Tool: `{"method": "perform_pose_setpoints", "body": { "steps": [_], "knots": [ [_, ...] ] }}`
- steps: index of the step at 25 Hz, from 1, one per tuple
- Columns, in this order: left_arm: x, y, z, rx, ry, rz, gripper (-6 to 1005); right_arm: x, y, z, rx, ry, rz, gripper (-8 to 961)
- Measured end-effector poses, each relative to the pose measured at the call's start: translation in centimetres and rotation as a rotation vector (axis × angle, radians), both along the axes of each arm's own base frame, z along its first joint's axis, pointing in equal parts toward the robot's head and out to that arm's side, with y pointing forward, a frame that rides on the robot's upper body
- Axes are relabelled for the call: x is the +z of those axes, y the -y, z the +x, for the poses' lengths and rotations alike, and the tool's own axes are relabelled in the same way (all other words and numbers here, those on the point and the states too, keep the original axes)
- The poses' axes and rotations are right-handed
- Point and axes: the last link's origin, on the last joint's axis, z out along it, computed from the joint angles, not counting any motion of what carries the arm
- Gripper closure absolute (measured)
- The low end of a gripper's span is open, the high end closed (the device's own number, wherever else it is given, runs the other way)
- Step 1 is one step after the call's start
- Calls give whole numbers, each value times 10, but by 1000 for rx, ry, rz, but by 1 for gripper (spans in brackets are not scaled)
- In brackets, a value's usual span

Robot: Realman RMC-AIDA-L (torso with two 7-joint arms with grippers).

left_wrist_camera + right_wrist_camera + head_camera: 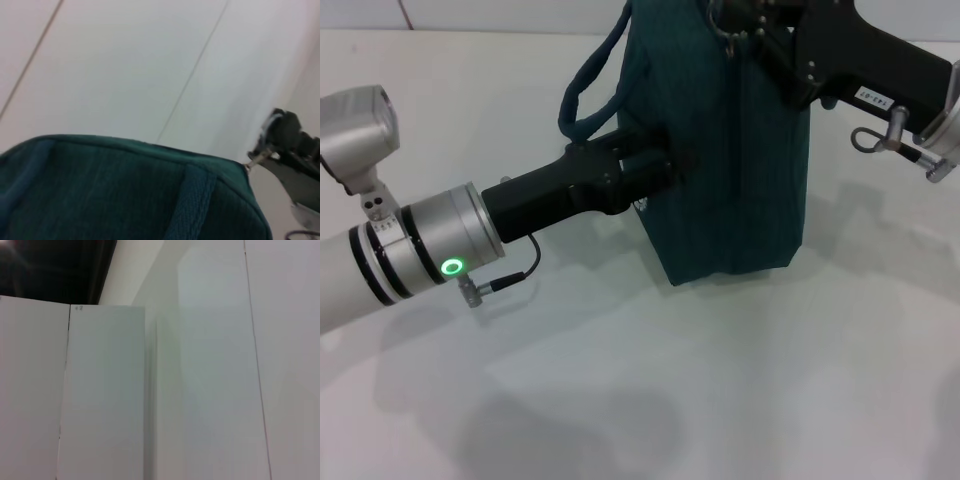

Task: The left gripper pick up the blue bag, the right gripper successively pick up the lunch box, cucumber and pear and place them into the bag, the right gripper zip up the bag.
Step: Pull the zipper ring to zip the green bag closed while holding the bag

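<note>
One upright teal bag [730,150]

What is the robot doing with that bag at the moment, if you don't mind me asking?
The left hand is pressed against the side of the upright blue bag, steadying it on the white table. The right hand is at the bag's top edge, where the left wrist view shows it at the metal zipper pull. No lunch box, cucumber or pear is in sight on the table, so this looks like the zipping stage.
</note>
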Motion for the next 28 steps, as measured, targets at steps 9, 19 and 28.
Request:
{"method": "perform_pose_setpoints", "body": {
  "steps": [9,19,28],
  "knots": [
    [3,-2,-1,-2,-2,25,401,0,4,6,-12,-7,-5,916],
    [-2,-1,6,-78,-43,16,721,0,6,10,-23,-12,-8,912],
    [-4,3,9,-131,-72,-14,925,5,5,12,-45,-41,8,909]
  ]
}}
